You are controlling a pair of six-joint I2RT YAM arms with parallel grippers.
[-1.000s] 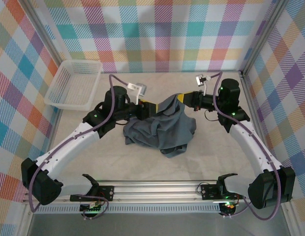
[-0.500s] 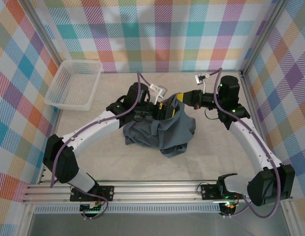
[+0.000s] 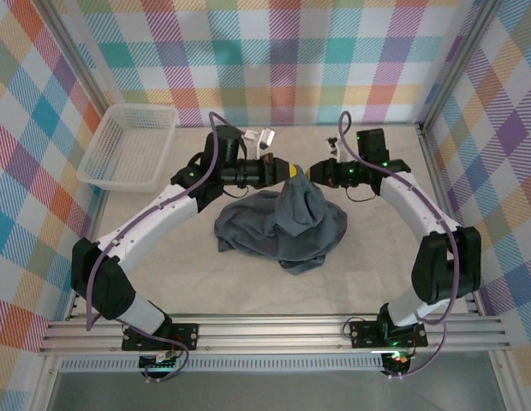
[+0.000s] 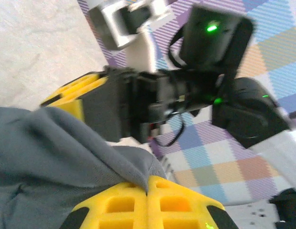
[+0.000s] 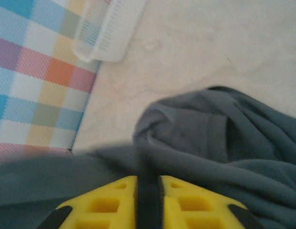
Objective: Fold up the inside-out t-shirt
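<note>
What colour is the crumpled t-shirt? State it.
Dark slate-grey soft fabric t-shirt, best in the top external view.

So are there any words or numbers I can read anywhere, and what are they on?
None can be read.
t-shirt: plain grey, no print showing.
basket: plain white, no label.
walls: only coloured checks, no writing.
green light on an arm: just a light, not a sign.
</note>
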